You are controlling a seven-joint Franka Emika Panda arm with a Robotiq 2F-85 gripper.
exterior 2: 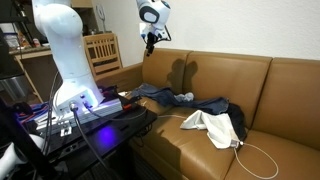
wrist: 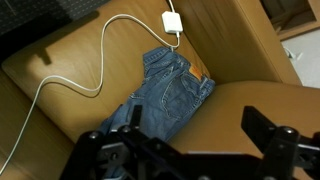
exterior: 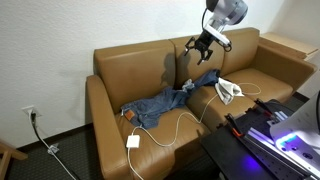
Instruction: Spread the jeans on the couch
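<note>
The jeans [exterior: 165, 101] lie rumpled across the couch [exterior: 130, 65] seat, waistband toward one end and legs trailing toward the middle. In the wrist view the jeans [wrist: 165, 95] show a tan patch at the waistband, on the couch [wrist: 60, 60] leather. My gripper [exterior: 205, 42] hangs open in the air above the backrest, well clear of the denim, with nothing between its fingers. In an exterior view the gripper [exterior 2: 150, 40] hovers over the couch [exterior 2: 260, 85], above the jeans [exterior 2: 165, 97]. The wrist view shows the gripper [wrist: 195, 120] with its jaws wide apart.
A white cable [exterior: 170, 130] with a square plug block [wrist: 174, 22] loops over the seat beside the jeans. A white cloth [exterior: 228, 90] lies on the middle cushion. Black equipment [exterior: 270, 135] stands in front of the couch. A wooden chair [exterior 2: 100, 50] stands behind the robot base [exterior 2: 65, 50].
</note>
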